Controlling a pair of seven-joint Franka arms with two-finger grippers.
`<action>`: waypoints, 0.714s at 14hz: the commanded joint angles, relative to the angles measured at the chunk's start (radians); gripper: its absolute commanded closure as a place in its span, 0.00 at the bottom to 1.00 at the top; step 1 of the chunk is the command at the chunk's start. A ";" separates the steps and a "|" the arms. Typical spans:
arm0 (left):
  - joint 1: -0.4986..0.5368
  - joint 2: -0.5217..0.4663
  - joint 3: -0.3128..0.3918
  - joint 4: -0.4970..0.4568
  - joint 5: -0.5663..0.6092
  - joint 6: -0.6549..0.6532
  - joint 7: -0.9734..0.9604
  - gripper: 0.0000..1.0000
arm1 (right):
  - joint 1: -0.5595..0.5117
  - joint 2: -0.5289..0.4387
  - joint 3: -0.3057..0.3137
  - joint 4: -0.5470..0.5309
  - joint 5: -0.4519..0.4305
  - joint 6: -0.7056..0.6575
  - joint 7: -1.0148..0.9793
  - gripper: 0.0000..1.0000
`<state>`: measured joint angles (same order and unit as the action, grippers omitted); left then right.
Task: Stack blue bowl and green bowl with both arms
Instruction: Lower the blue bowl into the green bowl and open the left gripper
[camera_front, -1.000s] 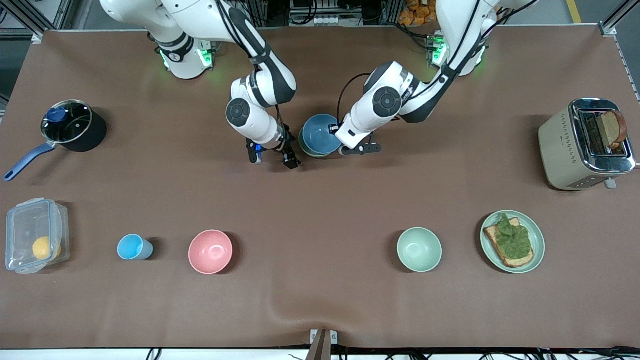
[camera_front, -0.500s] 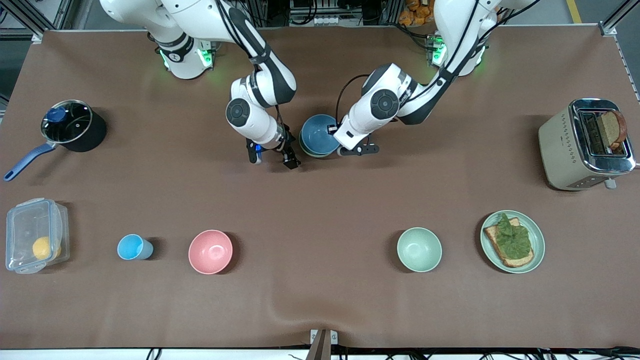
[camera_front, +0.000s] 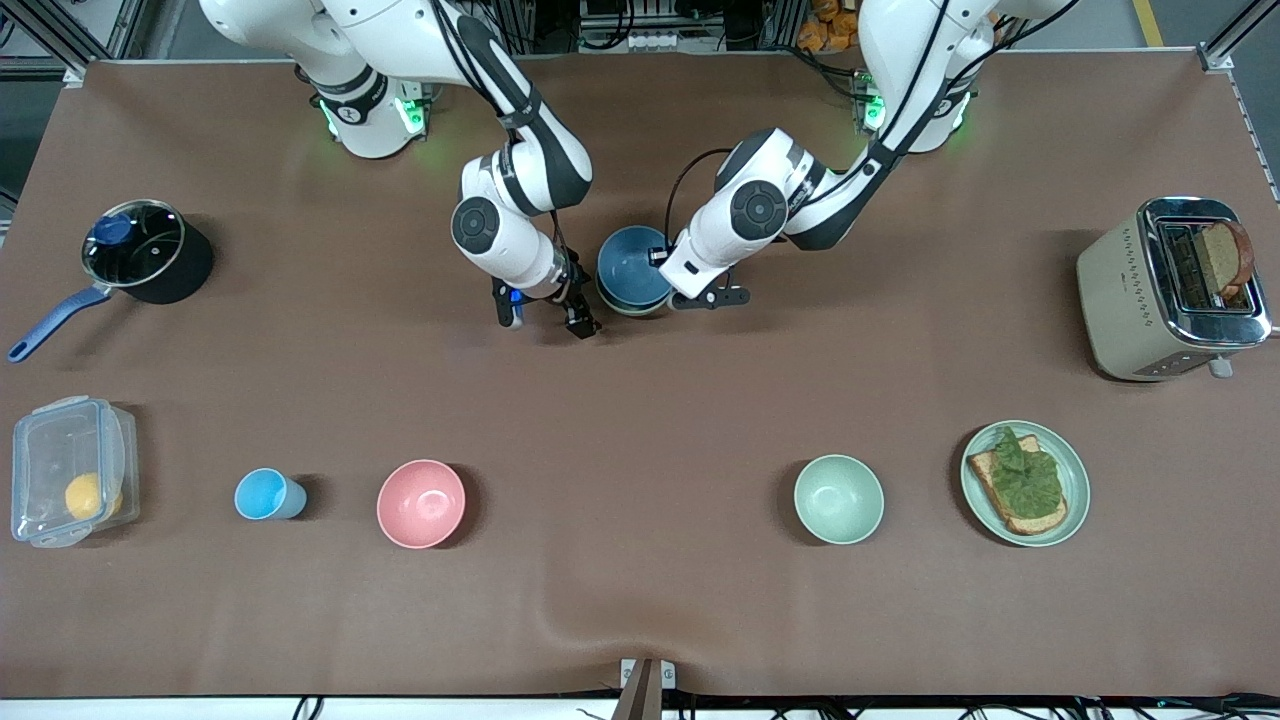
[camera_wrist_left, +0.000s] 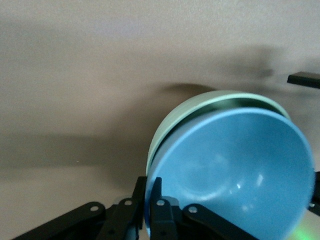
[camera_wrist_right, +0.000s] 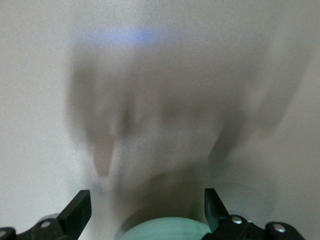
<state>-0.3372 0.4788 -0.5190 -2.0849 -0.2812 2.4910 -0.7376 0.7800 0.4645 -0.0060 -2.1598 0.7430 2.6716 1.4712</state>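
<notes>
The blue bowl (camera_front: 632, 265) sits inside the green bowl (camera_front: 626, 309) near the middle of the table, close to the robots' bases. Only a pale rim of the green bowl shows under it. In the left wrist view the blue bowl (camera_wrist_left: 235, 165) lies off-centre in the green bowl (camera_wrist_left: 210, 100). My left gripper (camera_wrist_left: 149, 184) is shut on the blue bowl's rim, one finger inside and one outside. In the front view the left gripper's fingers are hidden under its hand. My right gripper (camera_front: 545, 318) stands open beside the stack, toward the right arm's end. The green bowl (camera_wrist_right: 165, 227) shows just beside the right gripper (camera_wrist_right: 146, 197).
Nearer the front camera stand a pink bowl (camera_front: 421, 503), a light-blue cup (camera_front: 266, 494), a second green bowl (camera_front: 838, 498) and a green plate (camera_front: 1075, 480) with toast. A lidded pot (camera_front: 145, 250), a clear box (camera_front: 70, 470) and a toaster (camera_front: 1165, 290) flank the table.
The left gripper and the blue bowl have slid a little toward the right arm's end of the table. The right arm has not moved.
</notes>
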 joint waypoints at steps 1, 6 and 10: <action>-0.008 0.014 0.008 0.040 0.036 0.005 -0.055 0.00 | -0.007 -0.024 0.004 -0.020 0.022 0.001 -0.008 0.00; 0.007 -0.038 0.013 0.046 0.037 -0.027 -0.083 0.00 | -0.011 -0.056 0.000 -0.032 0.016 -0.015 -0.018 0.00; 0.052 -0.101 0.045 0.136 0.072 -0.205 -0.083 0.00 | -0.054 -0.136 -0.064 -0.035 -0.033 -0.229 -0.083 0.00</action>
<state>-0.3190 0.4275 -0.4894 -1.9933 -0.2577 2.3938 -0.7850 0.7582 0.4081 -0.0375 -2.1596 0.7364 2.5509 1.4368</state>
